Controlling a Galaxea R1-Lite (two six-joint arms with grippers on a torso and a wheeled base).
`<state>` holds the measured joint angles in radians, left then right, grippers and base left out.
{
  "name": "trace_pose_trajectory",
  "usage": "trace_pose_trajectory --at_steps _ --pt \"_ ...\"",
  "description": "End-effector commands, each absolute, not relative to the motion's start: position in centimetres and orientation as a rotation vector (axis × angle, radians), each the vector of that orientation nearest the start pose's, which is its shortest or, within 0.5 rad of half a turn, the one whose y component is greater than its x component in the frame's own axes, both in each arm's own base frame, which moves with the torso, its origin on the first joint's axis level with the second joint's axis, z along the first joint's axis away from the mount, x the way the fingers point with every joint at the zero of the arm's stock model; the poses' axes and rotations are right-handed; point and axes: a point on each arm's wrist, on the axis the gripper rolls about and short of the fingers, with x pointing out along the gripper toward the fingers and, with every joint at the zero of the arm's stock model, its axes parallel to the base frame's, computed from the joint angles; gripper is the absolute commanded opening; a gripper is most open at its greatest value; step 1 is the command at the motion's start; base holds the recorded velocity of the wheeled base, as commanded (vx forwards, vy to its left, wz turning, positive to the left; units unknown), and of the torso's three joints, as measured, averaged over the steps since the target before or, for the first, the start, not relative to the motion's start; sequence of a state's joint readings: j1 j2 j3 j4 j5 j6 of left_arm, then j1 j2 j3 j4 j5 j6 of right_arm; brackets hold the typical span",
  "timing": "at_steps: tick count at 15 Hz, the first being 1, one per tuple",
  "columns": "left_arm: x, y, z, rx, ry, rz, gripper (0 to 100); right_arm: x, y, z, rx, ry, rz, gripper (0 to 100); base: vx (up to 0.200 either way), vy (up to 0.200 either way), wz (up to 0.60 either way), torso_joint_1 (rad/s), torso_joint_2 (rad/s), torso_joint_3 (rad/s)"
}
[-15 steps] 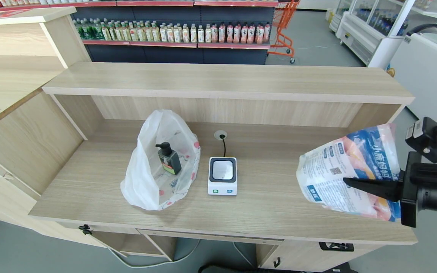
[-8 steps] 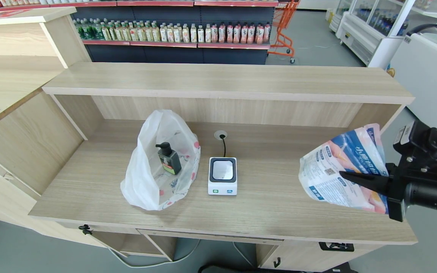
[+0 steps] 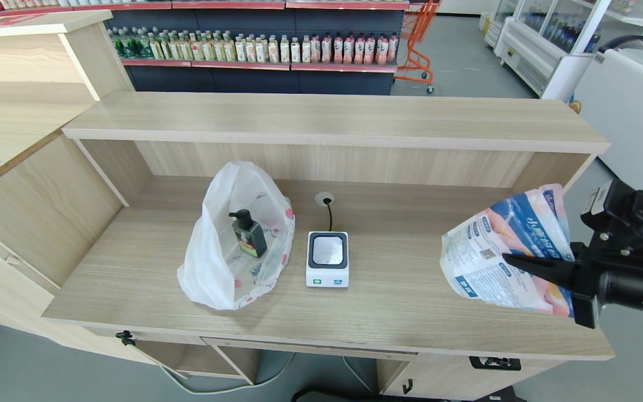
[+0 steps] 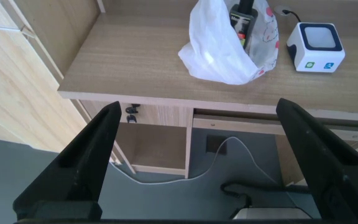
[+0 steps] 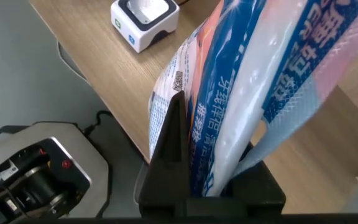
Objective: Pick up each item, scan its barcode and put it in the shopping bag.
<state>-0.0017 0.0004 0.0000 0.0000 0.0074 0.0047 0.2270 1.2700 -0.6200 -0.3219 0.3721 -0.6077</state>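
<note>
- The right gripper [image 3: 528,265] is clamped on a blue, pink and white plastic package [image 3: 500,245], one finger lying across its printed face.
- The package is held over the right end of the wooden counter [image 3: 388,312], well apart from the scanner [image 3: 327,258].
- The scanner sits mid-counter with its window facing up.
- Just to its left stands the white shopping bag [image 3: 210,268], mouth open, with a dark pump bottle [image 3: 249,233] inside.
- The left gripper [image 4: 197,109] hangs off the counter's front, fingers spread wide and holding nothing.
</note>
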Motion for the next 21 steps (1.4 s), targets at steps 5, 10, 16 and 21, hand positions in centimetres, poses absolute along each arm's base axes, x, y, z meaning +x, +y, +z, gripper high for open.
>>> trace_pose_trajectory --at_steps 5,10,16,21 --pt "-2.3 0.0 7.5 0.005 0.0 0.006 100 20.4 5.7 21.9 -0.548 0.113 0.705 0 0.0 0.08 0.0 0.001 0.0 0.002" --pt "-2.3 0.0 7.5 0.005 0.0 0.006 100 23.7 6.7 22.1 -0.526 0.092 0.781 0 0.0 0.2 0.0 0.004 0.01 0.003" --pt "-2.3 0.0 7.5 0.008 0.0 0.006 100 30.0 8.1 18.1 -0.515 0.035 0.804 0 0.0 0.1 0.0 -0.001 0.0 0.0" --pt "-2.3 0.0 7.5 0.006 0.0 0.006 100 34.4 7.8 13.9 -0.516 -0.024 0.809 0 0.0 0.0 0.0 0.0 0.0 0.0"
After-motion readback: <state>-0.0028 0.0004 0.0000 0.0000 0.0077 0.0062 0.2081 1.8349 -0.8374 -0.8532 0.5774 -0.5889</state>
